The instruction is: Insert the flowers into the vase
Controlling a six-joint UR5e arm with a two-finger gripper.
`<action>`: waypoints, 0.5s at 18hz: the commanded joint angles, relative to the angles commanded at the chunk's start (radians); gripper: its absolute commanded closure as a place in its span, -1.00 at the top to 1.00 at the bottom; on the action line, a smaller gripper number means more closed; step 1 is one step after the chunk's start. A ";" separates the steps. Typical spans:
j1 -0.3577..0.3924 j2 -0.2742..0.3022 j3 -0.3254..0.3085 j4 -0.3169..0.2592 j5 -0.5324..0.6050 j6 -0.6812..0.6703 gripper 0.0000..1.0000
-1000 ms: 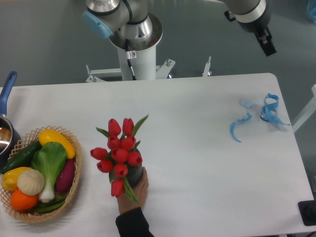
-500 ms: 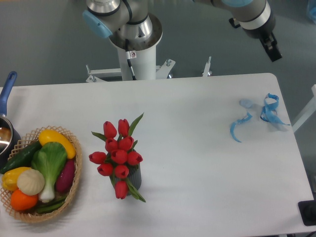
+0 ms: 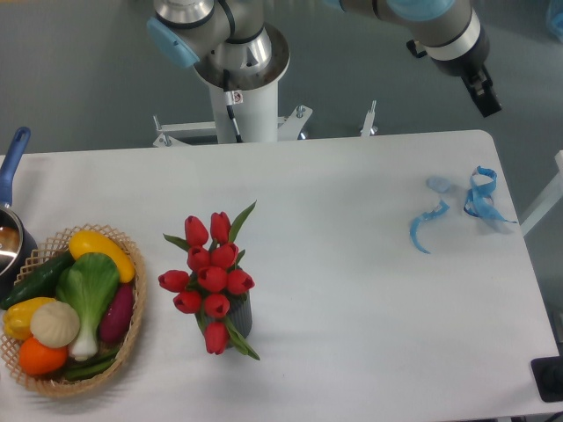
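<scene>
Red tulip buds with green leaves, the flowers, stand left of centre in the lower half of the frame, their stems down in the vase. The bunch spreads wider than the vase and hides its mouth; only a strip of dark grey ribbed wall shows at the bunch's lower right. The vase stands upright on the white table.

Gripper: dark, at the upper right of the frame, above the table's far right corner and well apart from the flowers. It is seen end-on and small; cannot tell whether the fingers are apart or together. Nothing visible in it.

Lower left: wicker basket holding toy vegetables, near the flowers but not touching them. Far left edge: a pot with a blue handle, partly cut off. Right side of the table: a few curled blue ribbon pieces.
</scene>
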 joint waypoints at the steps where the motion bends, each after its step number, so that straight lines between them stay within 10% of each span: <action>1: 0.000 0.000 0.000 0.000 0.000 0.000 1.00; 9: -0.046 -0.006 0.003 0.005 -0.015 -0.081 1.00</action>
